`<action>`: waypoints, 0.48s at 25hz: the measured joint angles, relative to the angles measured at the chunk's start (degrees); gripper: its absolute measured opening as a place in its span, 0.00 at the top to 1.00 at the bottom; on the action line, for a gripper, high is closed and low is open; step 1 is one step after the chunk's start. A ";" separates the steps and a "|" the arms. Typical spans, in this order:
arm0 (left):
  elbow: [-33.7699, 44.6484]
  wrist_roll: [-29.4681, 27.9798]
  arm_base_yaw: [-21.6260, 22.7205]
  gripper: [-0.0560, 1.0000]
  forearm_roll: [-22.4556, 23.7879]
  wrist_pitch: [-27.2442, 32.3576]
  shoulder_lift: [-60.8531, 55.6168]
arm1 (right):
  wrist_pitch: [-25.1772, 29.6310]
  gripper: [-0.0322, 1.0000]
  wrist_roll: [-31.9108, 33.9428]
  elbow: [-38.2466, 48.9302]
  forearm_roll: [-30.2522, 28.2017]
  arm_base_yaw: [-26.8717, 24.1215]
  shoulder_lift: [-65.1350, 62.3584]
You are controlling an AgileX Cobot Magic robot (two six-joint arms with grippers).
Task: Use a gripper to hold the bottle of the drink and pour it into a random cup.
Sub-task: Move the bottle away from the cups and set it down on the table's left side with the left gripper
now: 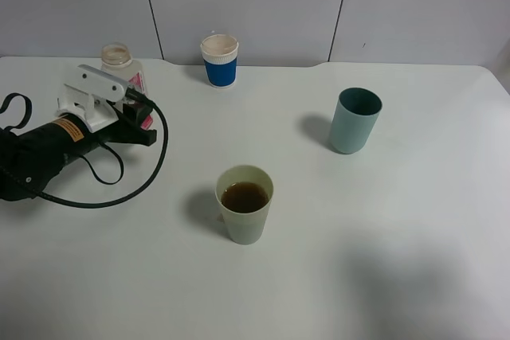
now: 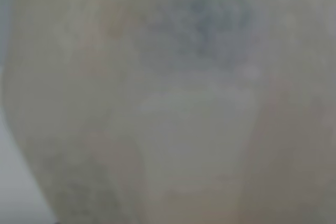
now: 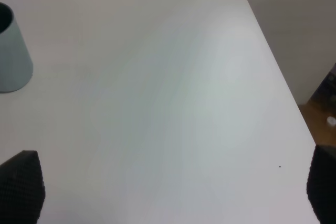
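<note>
Three cups stand on our white desk (image 1: 414,228); the pale yellow-green plastic tumbler (image 1: 245,205), lower centre, holds brown drink. At upper left our black-jawed left gripper (image 1: 131,105) is clenched around the small clear pink-labelled bottle (image 1: 121,65). Our right gripper (image 3: 168,182) stands released.

Table (image 1: 382,236): smooth, matt white. Bottle (image 1: 121,66): clear plastic, pink label. Yellow-green cup (image 1: 245,216), teal cup (image 1: 355,121): matt plastic. Far cup (image 1: 220,60): paper. Gripper (image 1: 143,121): black plastic.
</note>
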 joint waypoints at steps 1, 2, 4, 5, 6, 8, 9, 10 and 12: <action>-0.48 -0.63 0.36 0.63 0.06 -0.18 0.48 | 0.00 0.00 0.00 0.00 0.00 0.00 0.00; -0.93 -1.27 0.71 0.63 0.06 -0.24 0.87 | 0.00 0.00 0.00 0.00 0.00 0.00 0.00; -1.53 -2.10 1.30 0.63 0.33 -0.24 1.92 | 0.00 0.00 0.00 0.00 0.00 0.00 0.00; -1.77 -2.19 1.35 0.63 0.42 -0.19 2.26 | 0.00 0.00 0.00 0.00 0.00 0.00 0.00; -2.09 -2.19 1.41 0.63 0.47 -0.25 2.61 | 0.00 0.00 0.00 0.00 0.00 0.00 0.00; -3.02 -2.23 1.41 0.63 0.67 -0.21 3.34 | 0.00 0.00 0.00 0.00 0.00 0.00 0.00; -3.79 -2.30 1.41 0.63 0.67 -0.27 3.80 | 0.00 0.00 0.00 0.00 0.00 0.00 0.00; -4.35 -2.35 1.41 0.63 0.67 -0.27 4.23 | 0.00 0.00 0.00 0.00 0.00 0.00 0.00; -5.05 -2.35 1.41 0.63 0.67 -0.19 4.69 | 0.00 0.00 0.00 0.00 0.00 0.00 0.00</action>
